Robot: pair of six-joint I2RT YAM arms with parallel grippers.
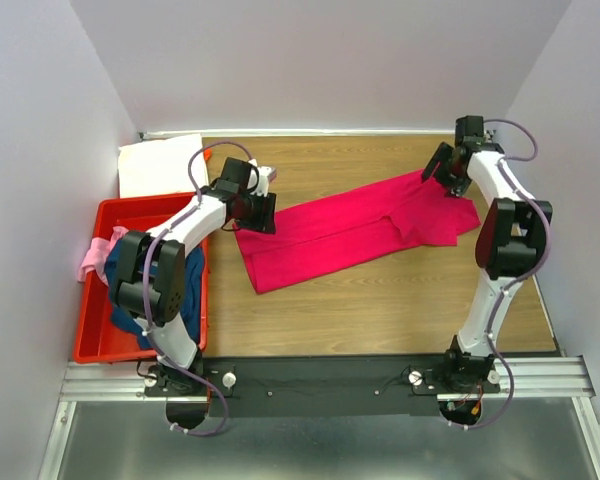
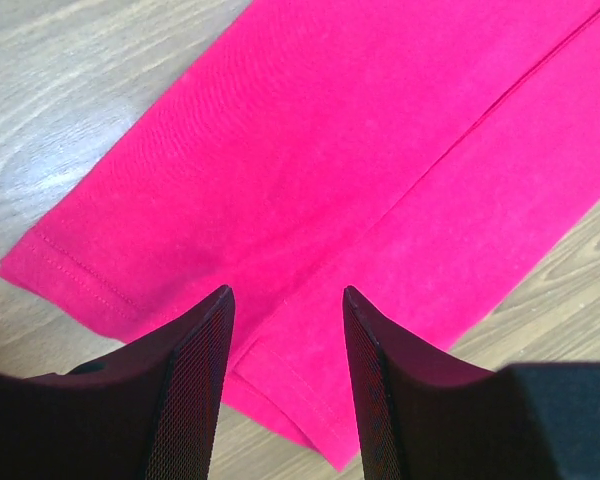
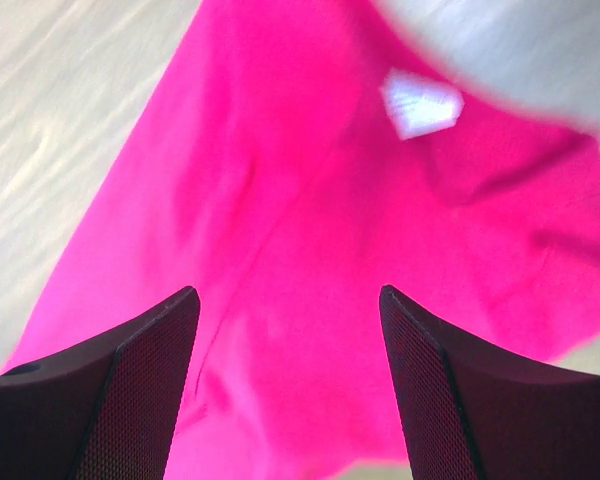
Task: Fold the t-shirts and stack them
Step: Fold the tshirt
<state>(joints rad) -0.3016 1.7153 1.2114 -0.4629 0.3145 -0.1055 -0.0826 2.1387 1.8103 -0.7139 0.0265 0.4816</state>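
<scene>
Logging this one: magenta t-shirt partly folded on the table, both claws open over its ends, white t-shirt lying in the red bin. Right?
Not quite. The white t-shirt lies on the table beyond the red bin, not in it, as the top external view shows. The rest holds: magenta t-shirt partly folded, left claw and right claw open over its ends.

I'm looking down on a wood-grain tabletop [image 1: 380,310] boxed in by plain pale walls [image 1: 330,60] on three sides (faintly lilac under this soft, even light). Aluminium rails [image 1: 95,381] run along its near edge, with a dull grey metal sheet [image 1: 310,450] below.
</scene>
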